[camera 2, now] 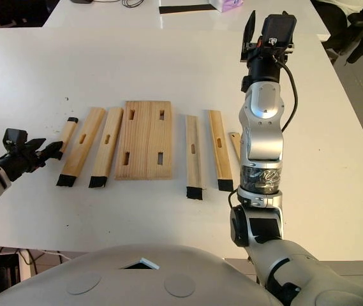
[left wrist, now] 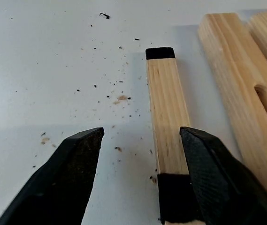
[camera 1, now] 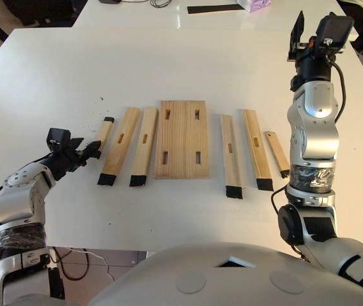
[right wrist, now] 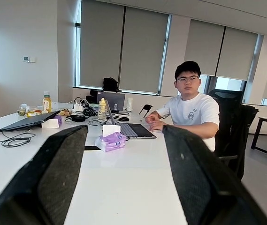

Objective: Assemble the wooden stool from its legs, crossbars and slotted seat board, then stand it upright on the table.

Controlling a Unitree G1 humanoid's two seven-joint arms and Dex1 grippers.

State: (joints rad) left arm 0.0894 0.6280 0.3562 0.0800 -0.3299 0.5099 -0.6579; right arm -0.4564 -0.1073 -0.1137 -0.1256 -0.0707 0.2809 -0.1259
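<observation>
The slotted seat board [camera 1: 181, 138] lies flat at the middle of the white surface [camera 1: 53, 76], and the loose parts lie in a row either side of it. Toward the left edge are a pair of slotted legs [camera 1: 120, 154] and a short crossbar [camera 1: 104, 134]. Toward the right edge are a second pair of legs [camera 1: 230, 156] and the other crossbar [camera 1: 276, 153].

The left fingers [left wrist: 77, 159] are spread apart and hold nothing. They sit low at the short crossbar's near, black-taped end, with one finger overlapping it; I can't tell whether it touches. The right fingers [right wrist: 53, 173] are raised high toward the far right corner, parted and empty.
</observation>
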